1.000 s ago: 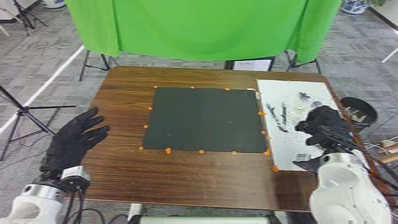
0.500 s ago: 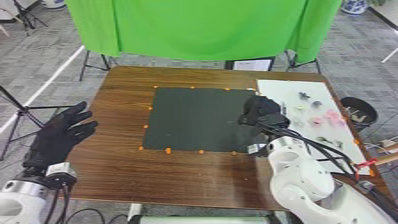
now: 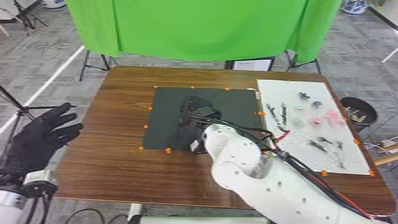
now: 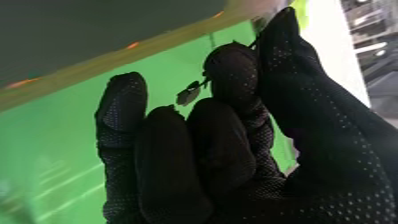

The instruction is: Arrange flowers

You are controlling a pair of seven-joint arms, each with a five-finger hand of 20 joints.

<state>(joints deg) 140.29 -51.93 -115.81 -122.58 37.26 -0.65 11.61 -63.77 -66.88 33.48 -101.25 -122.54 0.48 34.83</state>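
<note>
1. Right hand [image 3: 201, 107]: over the black mat [image 3: 238, 102], arm angled in from the right side of the head view.
2. Right fingers: thumb and a finger pinched together at the tips on a thin leafy sprig [image 4: 188, 94]; small leaf pokes out beside the fingers in the right wrist view. The other fingers are up, slightly bent.
3. Left hand [image 3: 37, 136]: off the left edge of the tabletop [image 3: 111, 170], fingers spread, nothing in it.
4. Flowers: loose on the white board [image 3: 274, 89], right part of the tabletop, just beside the mat. Pink bloom [image 3: 334, 118] near the board's right edge; dark small blooms [image 3: 304, 96] toward the far end; two thin dark stems [image 3: 274, 114] lie along the side near the mat; grey-green sprigs [image 3: 318, 145] toward the near end.
5. Mat: flat, orange markers [image 3: 169, 150] around its edges.
6. Surroundings: green cloth [image 3: 195, 30] hangs beyond the far edge; black bin [image 3: 359, 109] stands by the right edge.
</note>
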